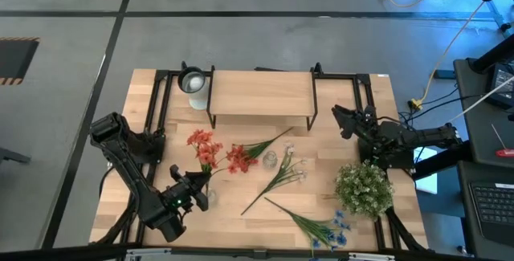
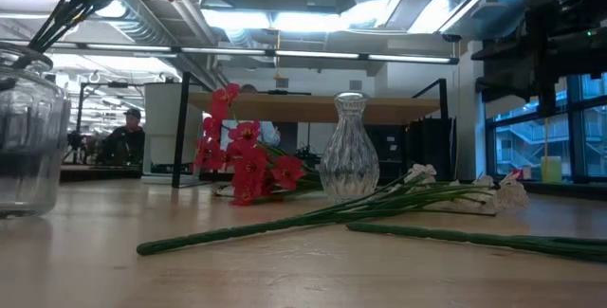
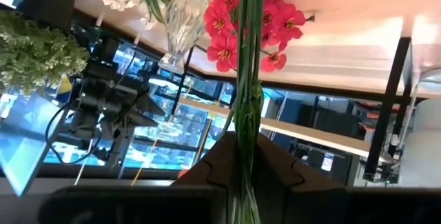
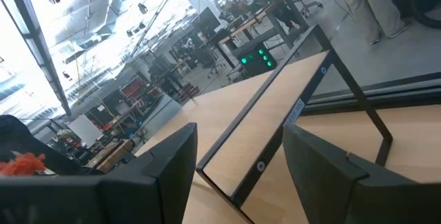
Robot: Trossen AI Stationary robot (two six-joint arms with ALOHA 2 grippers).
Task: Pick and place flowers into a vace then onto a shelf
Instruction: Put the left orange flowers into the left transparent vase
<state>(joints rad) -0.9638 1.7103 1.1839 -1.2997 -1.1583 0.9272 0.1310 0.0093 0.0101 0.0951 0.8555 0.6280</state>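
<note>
three flower stems on the table, red flowers (image 1: 210, 150) centre-left, white stem (image 1: 281, 173) mid-frame, blue stem (image 1: 321, 227) lower right, one small glass vase (image 1: 271, 160) in the middle, another at lower left, one shelf (image 1: 261, 94) up top, left gripper (image 1: 195, 190) clamped on the red stem, right gripper (image 1: 344, 121) open, holding nothing

The right gripper (image 4: 238, 165) shows as two dark fingers (image 4: 162, 172) standing apart at the lower frame. Between and beyond them, the narrow light-wood shelf on black metal legs (image 4: 275, 107) runs diagonally toward the upper right. A bit of red-orange blossom (image 4: 24, 163) sits at the left edge. Behind is a workshop with desks and green lights.
</note>
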